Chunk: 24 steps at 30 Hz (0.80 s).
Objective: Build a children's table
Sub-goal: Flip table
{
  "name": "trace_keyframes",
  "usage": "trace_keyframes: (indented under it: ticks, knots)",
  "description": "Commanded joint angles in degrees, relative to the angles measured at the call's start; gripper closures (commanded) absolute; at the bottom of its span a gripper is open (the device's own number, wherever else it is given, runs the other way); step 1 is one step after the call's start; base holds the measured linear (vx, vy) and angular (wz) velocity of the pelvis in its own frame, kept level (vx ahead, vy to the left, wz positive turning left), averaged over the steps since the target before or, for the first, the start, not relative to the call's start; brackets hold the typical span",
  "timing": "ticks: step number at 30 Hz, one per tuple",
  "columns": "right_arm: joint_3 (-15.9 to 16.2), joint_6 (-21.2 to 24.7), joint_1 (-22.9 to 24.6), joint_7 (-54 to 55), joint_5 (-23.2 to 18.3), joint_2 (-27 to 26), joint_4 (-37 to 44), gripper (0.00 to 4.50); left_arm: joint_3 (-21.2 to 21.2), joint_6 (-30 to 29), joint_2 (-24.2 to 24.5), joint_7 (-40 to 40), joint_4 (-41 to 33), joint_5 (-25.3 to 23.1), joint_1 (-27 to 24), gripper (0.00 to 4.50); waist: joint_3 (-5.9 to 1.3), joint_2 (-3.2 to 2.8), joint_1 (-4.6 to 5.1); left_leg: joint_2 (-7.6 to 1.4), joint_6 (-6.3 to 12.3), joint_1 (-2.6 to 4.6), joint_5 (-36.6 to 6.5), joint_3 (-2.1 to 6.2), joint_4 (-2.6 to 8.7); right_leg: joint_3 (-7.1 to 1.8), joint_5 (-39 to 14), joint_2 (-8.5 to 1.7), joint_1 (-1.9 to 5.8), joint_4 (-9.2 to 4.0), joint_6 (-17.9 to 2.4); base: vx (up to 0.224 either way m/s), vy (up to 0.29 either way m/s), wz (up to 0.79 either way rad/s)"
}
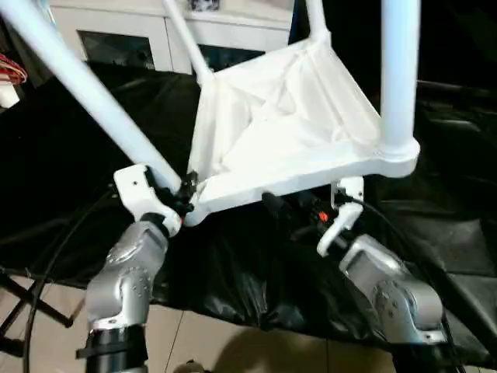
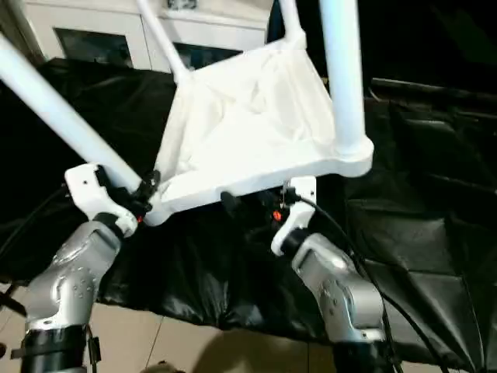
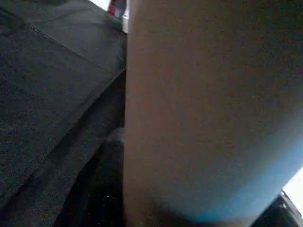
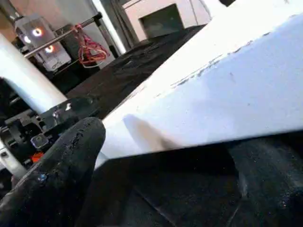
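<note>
In the eye views, the table top (image 1: 287, 116) is lying upside down and tilted over a black sheet (image 1: 233, 280), with legs standing up from its corner sockets: one leg (image 1: 400, 78) is rising at the near right corner, another leg (image 1: 85, 85) is slanting away from the near left corner. The left end effector (image 1: 182, 194) is sitting at that near left corner, against the slanting leg's base; how wide it stands I cannot tell. The right end effector (image 1: 291, 208) is reaching under the top's near edge. A white cabinet (image 1: 140, 35) is standing beyond the top. In the left wrist view, the leg (image 3: 208, 113) is looming close. In the right wrist view, a black finger (image 4: 57, 175) is lying just below the top's edge (image 4: 213, 109); its grip I cannot tell.
</note>
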State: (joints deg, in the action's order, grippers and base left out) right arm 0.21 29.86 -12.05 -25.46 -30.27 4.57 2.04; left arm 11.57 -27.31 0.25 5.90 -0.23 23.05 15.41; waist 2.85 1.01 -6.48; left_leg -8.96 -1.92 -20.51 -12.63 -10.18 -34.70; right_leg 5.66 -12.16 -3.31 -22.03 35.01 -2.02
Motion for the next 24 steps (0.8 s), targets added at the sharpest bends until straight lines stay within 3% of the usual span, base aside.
trace_keyframes:
  ticks: [1, 2, 5, 8, 10, 12, 13, 15, 16, 18, 20, 24]
  knots:
    - [-0.93, 0.29, -1.14, 0.42, -1.06, -0.47, -0.47, 0.00, -0.35, 1.39, -1.62, 0.64, -0.82, 2.51, 2.19, 2.29, -3.34, 0.37, -0.01, -4.98, 3.88, 0.11, -0.23, 2.06, 3.95, -4.43, -2.15, -6.59, 3.21, -3.54, -9.18, 0.000, 0.000, 0.00]
    - [-3.70, -0.12, -3.74, 1.31, -3.18, -2.58, -3.61, 0.00, -0.50, 2.15, -1.57, 0.73, 0.02, 1.53, 2.99, 2.29, -3.27, 0.98, 0.18, -4.94, 3.95, 0.07, -0.72, 2.03, 4.06, -4.44, -2.94, -6.66, 3.15, -3.61, -9.27, 0.000, 0.000, 0.00]
    - [-7.08, -0.40, -6.02, 3.15, -5.58, -4.30, -6.12, 0.00, -0.80, 2.90, -1.29, 0.79, 0.14, 0.22, 3.27, 2.29, -3.33, 0.59, 0.04, -5.01, 3.11, 0.20, -0.58, 2.06, 4.08, -4.43, -3.58, -6.67, 3.07, -3.56, -9.30, 0.000, 0.000, 0.00]
    - [-11.07, 0.16, -9.75, 5.84, -8.65, -5.41, -10.02, 0.00, -1.36, 3.63, -0.85, 0.85, 0.13, -0.75, 3.65, 2.29, -3.51, 0.62, 0.16, -5.03, 3.29, 0.26, 2.02, 2.09, 3.94, -4.40, 1.42, -6.52, 3.06, -2.86, -10.15, 0.000, 0.000, 0.00]
    - [-12.69, 0.60, -12.25, 6.98, -9.71, -5.53, -12.97, 0.00, -2.17, 3.88, -0.74, 1.07, -0.15, -1.19, 3.67, 2.30, -3.61, 0.81, 0.14, -4.88, 3.79, 0.22, 3.35, 1.99, 3.78, -4.40, 3.68, -6.57, 3.18, -2.57, -10.77, 0.000, 0.000, 0.00]
    - [-14.04, 1.01, -14.15, 7.92, -10.72, -5.67, -15.25, 0.00, -2.62, 4.05, -0.74, 1.16, -0.32, -1.55, 3.81, 2.30, -3.61, 1.51, 0.27, -4.82, 4.50, 0.26, 4.18, 1.86, 3.71, -4.37, 4.35, -6.53, 3.17, -2.41, -11.36, 0.000, 0.000, 0.00]
    - [-15.27, 0.96, -15.93, 8.17, -11.31, -5.77, -17.41, 0.00, -3.10, 4.63, -0.61, 1.56, -0.59, -2.08, 3.71, 2.30, -3.62, 1.30, 0.14, -4.75, 4.65, 0.14, 4.51, 1.83, 3.61, -4.38, 4.22, -6.67, 3.24, -2.37, -11.48, 0.000, 0.000, 0.00]
    - [-16.07, 1.03, -16.76, 8.56, -11.85, -6.05, -18.24, 0.00, -3.38, 4.87, -0.51, 1.82, -0.76, -2.38, 3.55, 2.30, -3.74, 1.49, 0.19, -4.70, 5.08, 0.08, 5.35, 1.78, 3.47, -4.37, 5.00, -6.62, 3.26, -2.15, -11.56, 0.000, 0.000, 0.00]
    - [-16.74, 1.13, -17.43, 9.08, -12.36, -6.30, -18.84, 0.00, -3.72, 5.08, -0.41, 2.08, -1.04, -2.71, 3.28, 2.30, -3.77, 1.91, 0.29, -4.68, 5.44, -0.01, 6.00, 1.71, 3.36, -4.36, 5.69, -6.51, 3.26, -2.12, -11.48, 0.000, 0.000, 0.00]
    - [-18.62, 1.42, -18.99, 10.06, -14.40, -6.83, -20.42, 0.00, -4.79, 5.24, -0.17, 2.76, -2.13, -3.61, 2.29, 2.30, -4.07, 2.13, 0.43, -4.48, 7.14, -0.27, 9.25, 1.67, 2.90, -4.31, 9.45, -6.39, 3.09, -1.44, -12.04, 0.000, 0.000, 0.00]
    - [-19.54, 1.75, -19.96, 10.97, -14.97, -6.87, -21.86, 0.18, -5.58, 5.50, -0.26, 3.22, -3.20, -4.00, 1.16, 2.30, -3.97, 2.20, 0.52, -4.49, 8.11, -0.43, 9.09, 1.55, 2.68, -4.33, 8.99, -6.48, 2.90, -1.34, -12.37, 0.000, 0.000, 0.00]
    - [-21.18, 1.87, -20.97, 11.47, -15.94, -6.89, -23.90, 0.54, -6.83, 6.46, -0.15, 4.25, -3.88, -4.45, 0.25, 2.30, -3.69, 2.61, 0.81, -4.55, 7.72, -0.39, 6.90, 1.41, 2.80, -4.28, 5.27, -6.31, 2.85, -1.77, -11.87, 0.000, 0.000, 0.00]
